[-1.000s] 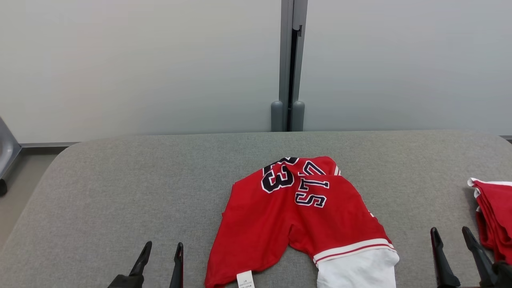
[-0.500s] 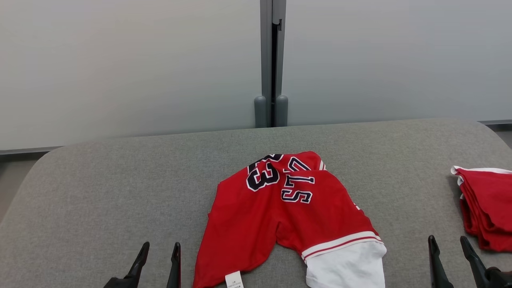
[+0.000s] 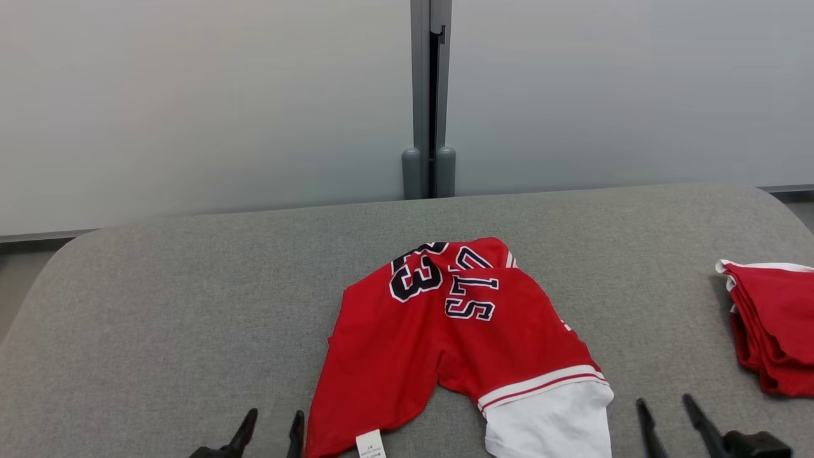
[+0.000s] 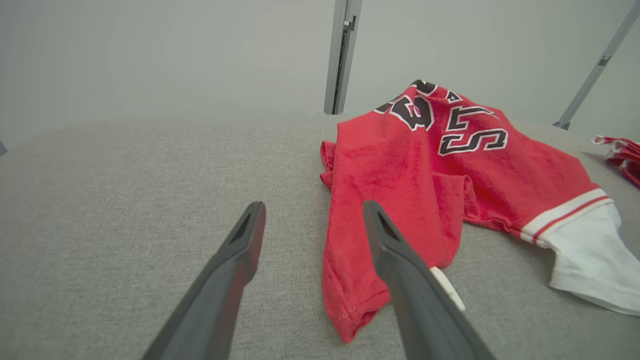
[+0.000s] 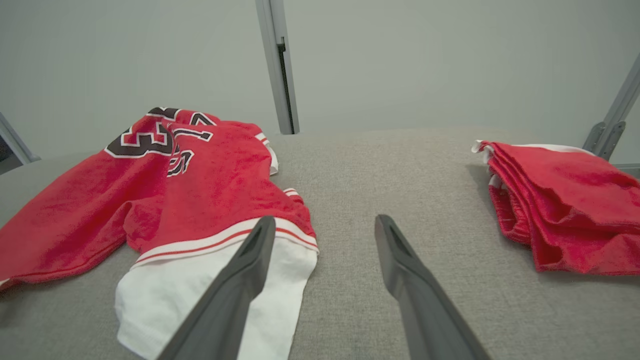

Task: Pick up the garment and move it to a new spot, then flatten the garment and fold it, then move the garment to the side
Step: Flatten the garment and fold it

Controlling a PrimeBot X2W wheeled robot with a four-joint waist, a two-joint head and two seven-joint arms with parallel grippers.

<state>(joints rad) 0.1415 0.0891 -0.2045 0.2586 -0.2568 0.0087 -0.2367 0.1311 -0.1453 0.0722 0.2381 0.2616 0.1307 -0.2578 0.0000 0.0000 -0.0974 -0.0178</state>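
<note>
The garment (image 3: 458,331) is being shown lying crumpled near the middle of the grey surface (image 3: 159,305), towards its near edge and between the two sets of jaws. The left jaws are being held wide apart with nothing between them. Their dark fingers (image 4: 235,260) are being pointed along the surface just beside the garment's near left hem. In the left wrist view one finger is being seen across that hem and across a small white label (image 3: 370,443). Whether cloth is being touched there cannot be told. The right jaws are also being held wide apart and empty. Their fingers (image 5: 400,260) are being pointed over bare surface to the right of the garment's white section (image 3: 547,426). In the right wrist view one finger is being seen in front of that white section.

The garment is being shown as a soft, slightly fuzzy red knit, bunched and folded over itself. Black figures and letters edged in white are being displayed sideways and askew on its far part. A white band with a thin red stripe is being seen where the red cloth meets the white section. The surface is being shown as a coarse woven grey fabric with rounded corners. A folded pile of red cloth (image 3: 772,324) with white trim is being seen well apart, at the surface's right edge. Behind, pale smooth panels are being divided by a grey metal post (image 3: 429,95).
</note>
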